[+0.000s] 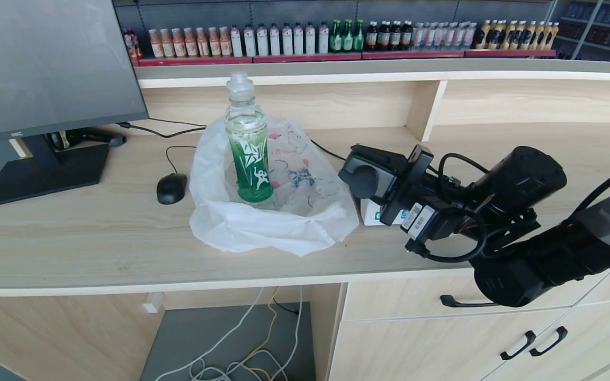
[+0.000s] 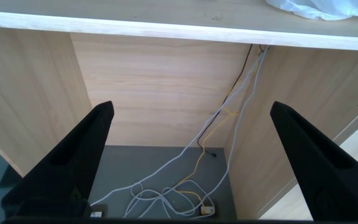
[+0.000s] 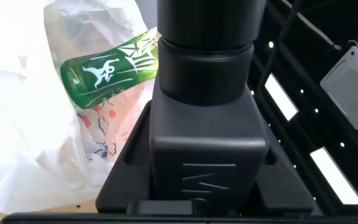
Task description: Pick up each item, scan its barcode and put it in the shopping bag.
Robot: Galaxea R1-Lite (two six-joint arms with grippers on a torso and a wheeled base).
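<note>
Bottle (image 1: 249, 153), green-labelled, upright inside the white shopping bag (image 1: 262, 227) in the middle of the tabletop (image 1: 82, 238), between a black mouse (image 1: 171, 188) and the right arm. From the head camera: right pincer (image 1: 408, 182) clamped on a black scanner (image 1: 368, 172), just beside the bag's edge and above a small white box (image 1: 371, 214). From the right wrist: scanner body up close, with the bottle's label and crumpled bag beyond. From the left wrist: left pincer (image 2: 191, 109) spread wide, holding nothing, higher than the tabletop's front edge, with the recess beneath that edge and its loose cables (image 2: 185, 186) in view.
</note>
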